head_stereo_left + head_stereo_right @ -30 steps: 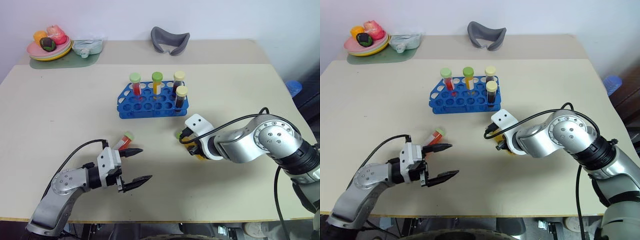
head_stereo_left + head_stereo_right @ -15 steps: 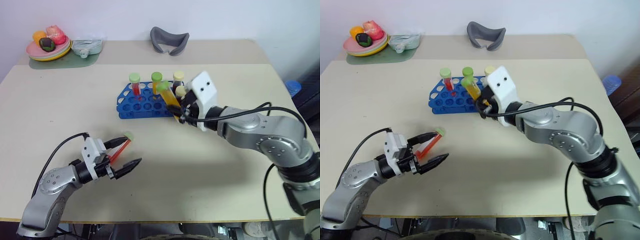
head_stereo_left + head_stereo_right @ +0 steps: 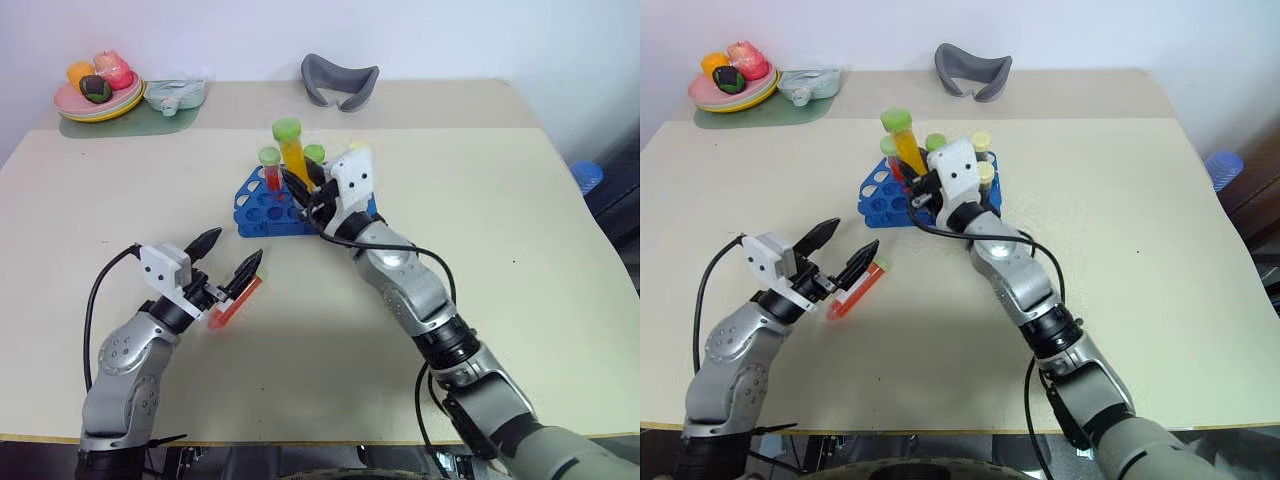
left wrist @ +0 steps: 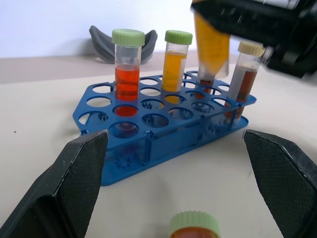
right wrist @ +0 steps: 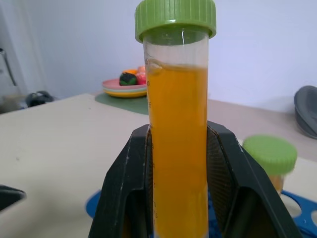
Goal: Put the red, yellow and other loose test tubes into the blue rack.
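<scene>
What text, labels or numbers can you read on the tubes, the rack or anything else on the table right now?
None can be read.
The yellow-orange tube in the right gripper: faint marks down its side, too small to read.
The blue rack: no legible markings.
The red tube lying on the table between the left gripper's open fingers: no readable label.

- The right gripper (image 3: 305, 190) is covering the lower part of the yellow-orange tube (image 3: 292, 152) in the head views; the picture's edge is cutting that tube's base off in the right wrist view
- The same gripper and its white housing are hiding the right end of the blue rack (image 3: 262, 208); the cream-capped tubes (image 3: 982, 160) there are showing only in part
- The left wrist view's edge is cutting off the red tube (image 4: 194, 230) lying on the table (image 3: 520, 260), leaving only its green cap and a sliver of red
- The food on the far plate (image 3: 98, 100) is staying too small to identify
</scene>
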